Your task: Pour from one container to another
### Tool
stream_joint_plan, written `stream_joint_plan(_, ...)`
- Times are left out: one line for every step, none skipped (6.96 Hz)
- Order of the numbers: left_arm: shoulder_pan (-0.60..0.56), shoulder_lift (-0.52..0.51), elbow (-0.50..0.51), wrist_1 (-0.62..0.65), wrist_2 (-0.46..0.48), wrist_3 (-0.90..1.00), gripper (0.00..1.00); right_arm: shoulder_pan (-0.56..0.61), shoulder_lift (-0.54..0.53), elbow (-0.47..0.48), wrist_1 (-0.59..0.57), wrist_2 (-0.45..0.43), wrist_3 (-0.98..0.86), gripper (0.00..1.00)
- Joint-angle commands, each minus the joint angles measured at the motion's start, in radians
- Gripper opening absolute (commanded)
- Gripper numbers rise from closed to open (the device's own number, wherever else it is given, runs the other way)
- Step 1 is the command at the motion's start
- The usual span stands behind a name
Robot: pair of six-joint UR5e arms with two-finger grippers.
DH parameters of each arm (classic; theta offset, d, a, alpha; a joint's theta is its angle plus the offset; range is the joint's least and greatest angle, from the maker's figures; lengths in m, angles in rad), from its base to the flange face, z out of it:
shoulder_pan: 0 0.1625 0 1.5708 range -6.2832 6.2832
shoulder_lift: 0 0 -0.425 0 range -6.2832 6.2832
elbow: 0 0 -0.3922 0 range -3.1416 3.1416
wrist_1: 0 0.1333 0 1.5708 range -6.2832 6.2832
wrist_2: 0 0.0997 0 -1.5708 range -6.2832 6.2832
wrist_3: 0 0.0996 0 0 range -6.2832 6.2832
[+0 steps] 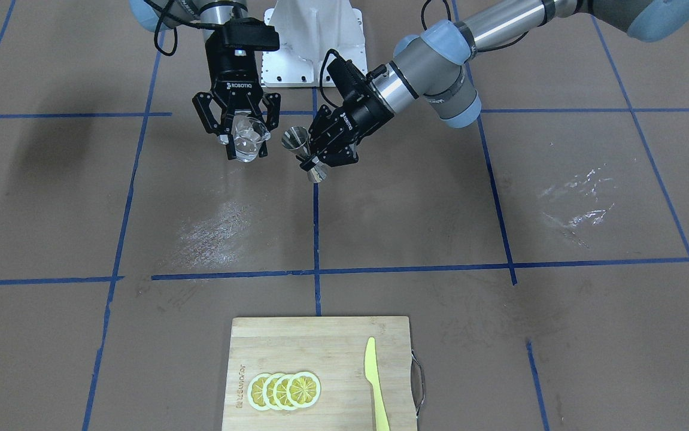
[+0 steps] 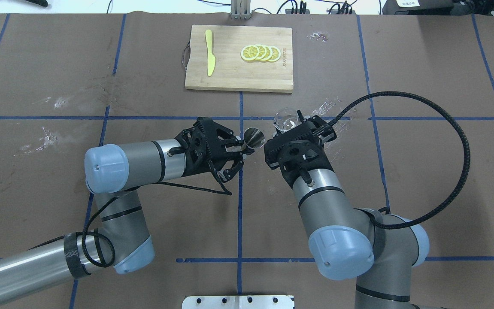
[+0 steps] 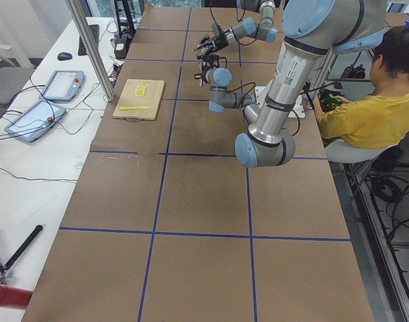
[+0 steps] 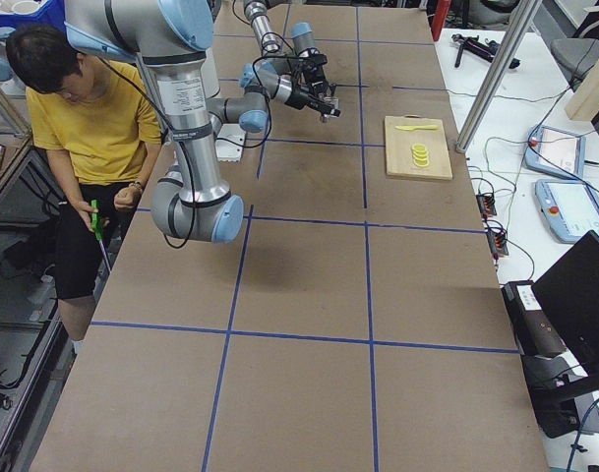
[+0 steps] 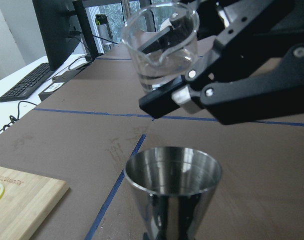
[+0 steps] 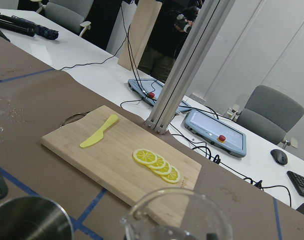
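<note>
Jigger (image 1: 303, 151) pinched at its narrow waist by the left tool (image 1: 311, 160), long axis near upright, wide open mouth pointing up. Silver-grey metal, two cones joined, polished and reflective inside. Glass (image 1: 249, 136) clamped across its wall by the right tool (image 1: 245, 143), mouth up, only slightly tilted, just beside the jigger and higher than its mouth, not touching. Clear, thick-based, seemingly with a little clear liquid low inside. Both held off the tabletop (image 1: 380, 227), well apart from the cutting board (image 1: 320, 341), on the robot's side of it.
</note>
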Motion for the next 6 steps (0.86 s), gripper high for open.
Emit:
stream_joint_plan(0.000,-0.001,-0.002,-0.002,-0.002,-0.021,0.00,-0.012,0.017,-0.008,-0.074,-0.009,-0.010,0.00)
stream_joint_plan(0.000,0.002,-0.002,-0.002,-0.002,-0.021,0.00,-0.017,0.020,-0.003,-0.074,-0.011,-0.010,0.00)
stream_joint_plan(0.000,0.004,-0.001,0.000,-0.002,-0.021,0.00,-0.017,0.031,-0.001,-0.076,-0.014,-0.025,0.00)
stream_joint_plan(0.000,0.002,0.001,0.000,-0.002,-0.021,0.00,-0.015,0.029,0.015,-0.077,-0.014,-0.051,0.00)
stream_joint_plan(0.002,0.002,0.001,0.000,-0.002,-0.021,0.00,-0.015,0.029,0.026,-0.079,-0.014,-0.085,0.00)
stream_joint_plan(0.002,0.002,0.001,0.000,0.000,-0.021,0.00,-0.017,0.031,0.028,-0.095,-0.014,-0.125,0.00)
